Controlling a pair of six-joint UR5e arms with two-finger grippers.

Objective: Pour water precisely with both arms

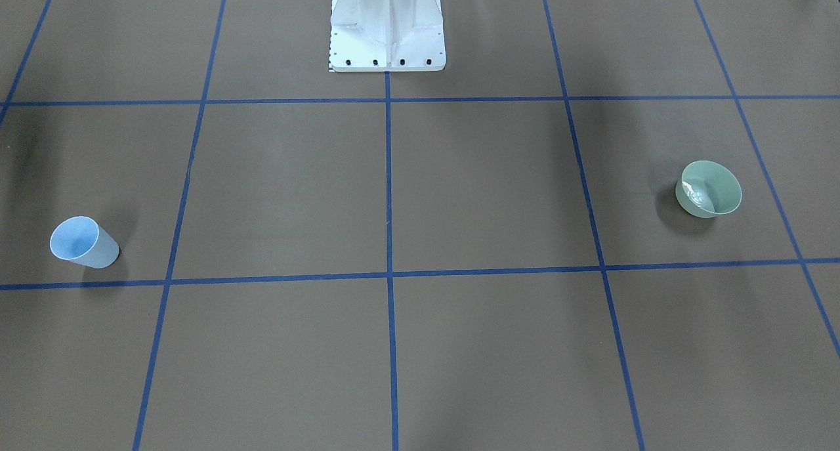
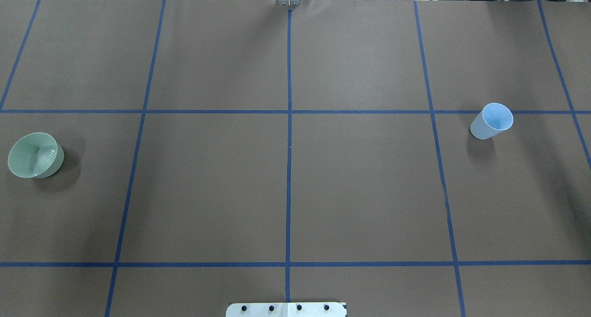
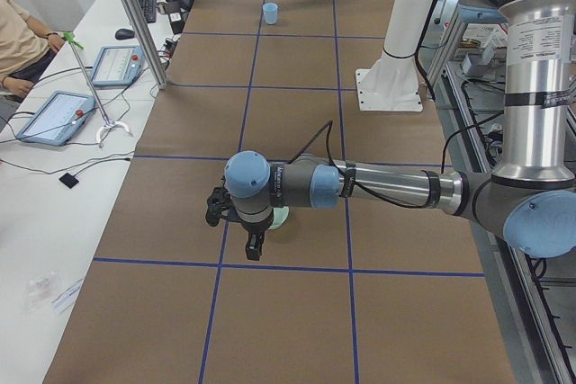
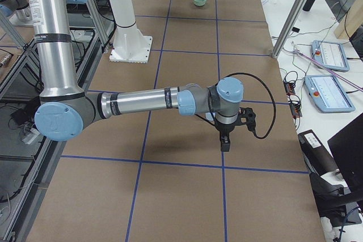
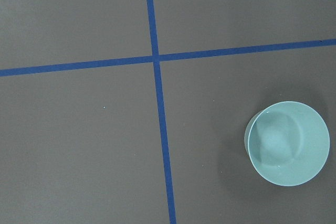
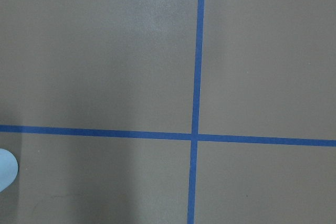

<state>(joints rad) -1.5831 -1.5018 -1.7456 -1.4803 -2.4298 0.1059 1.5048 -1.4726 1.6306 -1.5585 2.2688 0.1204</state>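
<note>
A pale green bowl [image 2: 34, 154] stands upright at the table's left end and shows from above in the left wrist view [image 5: 287, 142]. A light blue cup [image 2: 491, 121] stands at the right end; only its rim edge [image 6: 6, 176] enters the right wrist view. I cannot make out water in either. The left arm [image 3: 387, 188] reaches out with its black gripper [image 3: 252, 249] hanging above the mat, to one side of the bowl [image 3: 282, 218]. The right arm [image 4: 142, 101] holds its gripper [image 4: 225, 141] above the mat. Both grippers show only in the side views, empty, and I cannot tell whether they are open or closed.
The white pedestal [image 1: 387, 31] stands at the robot's edge of the brown mat with its blue tape grid. Side tables carry tablets [image 3: 54, 114] [image 4: 326, 92] and cables. A person [image 3: 22, 38] sits by one. Metal posts [image 3: 135, 15] [image 4: 295, 9] rise at the mat's edge.
</note>
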